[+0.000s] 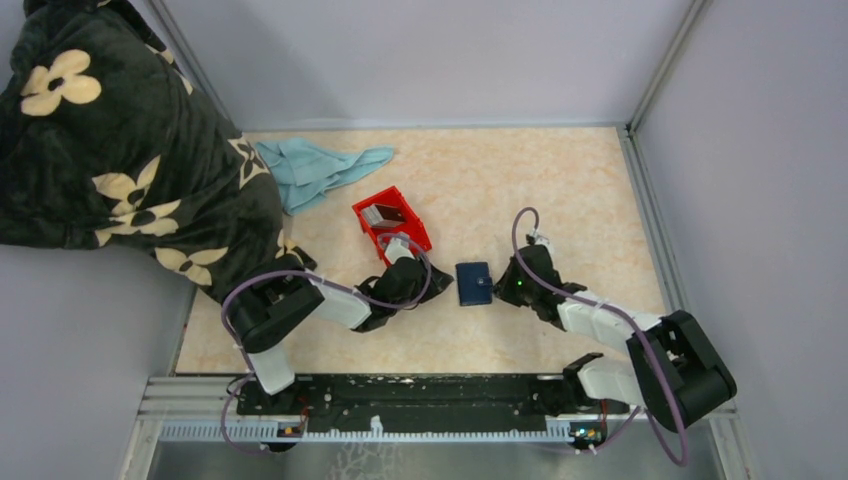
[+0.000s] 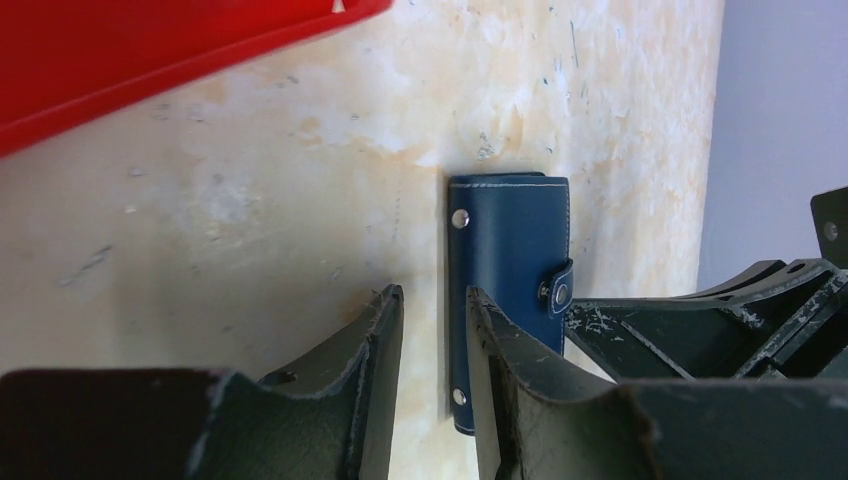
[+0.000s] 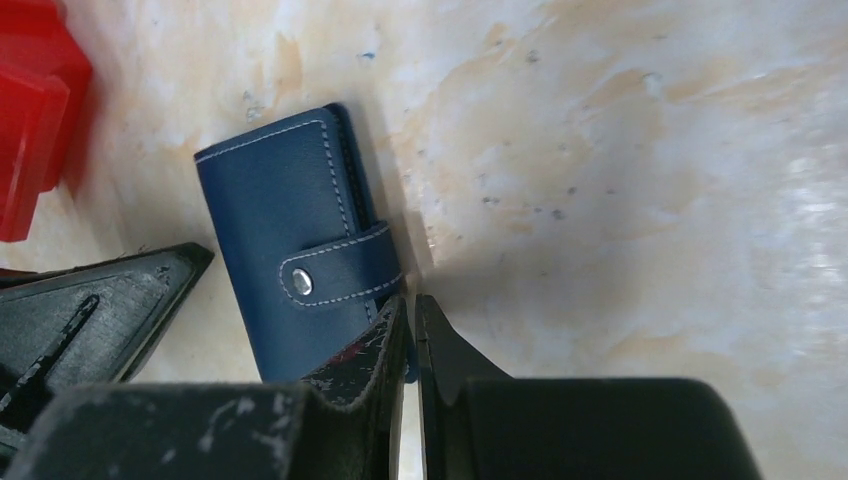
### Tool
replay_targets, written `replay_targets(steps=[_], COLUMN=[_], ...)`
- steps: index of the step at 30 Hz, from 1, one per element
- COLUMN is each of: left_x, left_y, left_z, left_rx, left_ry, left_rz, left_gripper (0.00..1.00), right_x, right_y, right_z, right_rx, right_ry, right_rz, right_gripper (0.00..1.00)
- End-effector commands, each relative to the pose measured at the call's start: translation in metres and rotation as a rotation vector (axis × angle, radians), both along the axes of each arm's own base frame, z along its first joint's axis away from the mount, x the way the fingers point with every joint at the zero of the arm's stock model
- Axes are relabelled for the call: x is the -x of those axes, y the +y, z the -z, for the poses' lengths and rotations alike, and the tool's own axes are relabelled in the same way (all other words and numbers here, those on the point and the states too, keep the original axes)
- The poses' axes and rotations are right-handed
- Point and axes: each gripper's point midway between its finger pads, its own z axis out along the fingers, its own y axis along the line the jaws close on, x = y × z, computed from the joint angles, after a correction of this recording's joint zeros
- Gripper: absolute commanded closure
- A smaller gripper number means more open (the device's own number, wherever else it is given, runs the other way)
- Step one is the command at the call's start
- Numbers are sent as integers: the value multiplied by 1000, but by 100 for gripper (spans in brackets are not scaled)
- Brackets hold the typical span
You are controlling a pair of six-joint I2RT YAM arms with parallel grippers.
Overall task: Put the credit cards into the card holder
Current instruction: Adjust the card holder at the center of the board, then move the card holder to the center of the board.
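**Closed card holder flat on the table, a hand at each side**

The pale marbled table (image 1: 560, 180) takes up the middle of the top view. A big dark fabric with cream flowers (image 1: 110, 150) bulges over its far left corner, and a crumpled teal cloth (image 1: 315, 170) lies just beside it at the far edge. Nearer the centre sits a red bin (image 1: 415, 235), set at a slant.

The two arms reach in from the near edge and meet at mid-table. The left hand (image 2: 435, 295) is partly open, with a clear gap between its fingers. One fingertip is over bare table and the other over the holder's left edge, and nothing is gripped between them. The right hand (image 3: 410, 305) is all but closed, with only a thin slit between its fingers, right at the holder's tab-side edge. Whether that edge is pinched in the slit cannot be told.

The card holder (image 1: 473, 284), navy with white stitching, lies flat on the table between the two hands, just right of the bin's near end. It is folded closed with its tab snapped.

The credit cards (image 1: 385, 213), brown and greyish-white, are in the red bin.
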Motion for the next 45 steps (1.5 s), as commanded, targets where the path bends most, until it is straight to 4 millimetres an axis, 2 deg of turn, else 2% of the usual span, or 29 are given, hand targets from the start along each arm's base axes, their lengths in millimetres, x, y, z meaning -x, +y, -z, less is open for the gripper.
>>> replay_targets(steps=[1,10,14,19,22,36,45], left_x=[14,22,22,20,18,10,11], left_y=[39,49,45,40,38,37,30], left_z=[33,26,21,17,14,-2,-2], left_rx=[-140,-128,-125,-127,-133,-139,-126], left_ry=[60,41,25,2,-16,-102,-111], left_rz=[-36,-18,4,30,41,54,99], left_gripper=[62,61,61,61,61,59,59], right_x=[-5,3,9,12,12,-2,-3], right_y=[20,49,44,35,36,40,40], right_z=[-7,-11,-15,-29,-34,-21,-14], right_rx=[-43,-61,-53,-77,-123,-294,-337], right_ry=[-35,-41,-50,-95,-116,-104,-109], right_rz=[-6,-52,-39,-5,7,45,74], right_gripper=[91,91,87,70,64,60,59])
